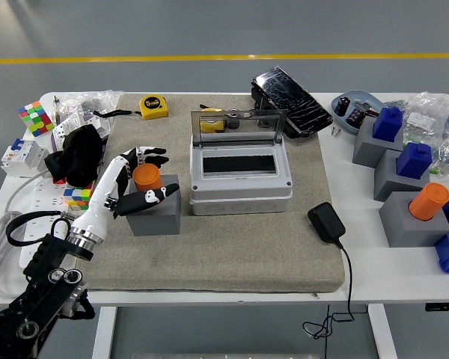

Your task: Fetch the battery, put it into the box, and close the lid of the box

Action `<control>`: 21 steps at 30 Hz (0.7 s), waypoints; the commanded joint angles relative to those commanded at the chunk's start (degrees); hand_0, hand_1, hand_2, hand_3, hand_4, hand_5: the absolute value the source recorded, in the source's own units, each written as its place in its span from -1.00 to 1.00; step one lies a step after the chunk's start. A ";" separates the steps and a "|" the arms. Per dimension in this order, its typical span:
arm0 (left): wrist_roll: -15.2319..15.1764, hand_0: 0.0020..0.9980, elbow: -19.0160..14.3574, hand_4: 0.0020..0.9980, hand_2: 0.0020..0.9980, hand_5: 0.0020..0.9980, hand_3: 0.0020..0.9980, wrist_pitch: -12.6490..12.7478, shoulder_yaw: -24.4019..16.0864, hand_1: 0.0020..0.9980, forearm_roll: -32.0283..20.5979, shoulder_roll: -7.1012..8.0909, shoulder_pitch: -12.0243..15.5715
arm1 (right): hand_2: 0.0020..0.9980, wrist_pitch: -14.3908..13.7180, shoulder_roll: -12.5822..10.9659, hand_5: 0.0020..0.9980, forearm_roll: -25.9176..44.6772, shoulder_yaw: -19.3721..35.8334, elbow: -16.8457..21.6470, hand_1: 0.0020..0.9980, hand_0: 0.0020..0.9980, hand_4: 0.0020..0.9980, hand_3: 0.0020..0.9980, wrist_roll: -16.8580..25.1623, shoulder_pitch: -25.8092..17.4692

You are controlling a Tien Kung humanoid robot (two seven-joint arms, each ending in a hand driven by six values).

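An orange cylindrical battery [146, 178] stands upright in a grey block holder [156, 214] on the left of the grey mat. My left hand [144, 176] reaches in from the lower left and straddles the battery. Its fingers [151, 156] are stretched out behind the battery and its thumb lies in front on the holder's top. The hand is open and the battery still sits in its holder. The grey box [241, 194] stands mid-mat, its clear lid [239, 123] raised upright at the back and its inside dark.
A black power adapter [325, 222] with its cord lies right of the box. Grey blocks with blue pieces and another orange cylinder [426, 202] stand at the right. A tape measure [153, 106], black cloth [78, 153], puzzle cubes and a power strip crowd the left.
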 joint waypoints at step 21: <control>-4.91 -0.60 5.09 1.00 -0.46 -1.00 -0.37 0.88 3.37 -0.58 -8.25 -3.09 -2.93 | 0.32 0.52 -0.09 0.17 0.48 -0.35 0.00 0.30 0.29 0.95 0.15 0.19 0.31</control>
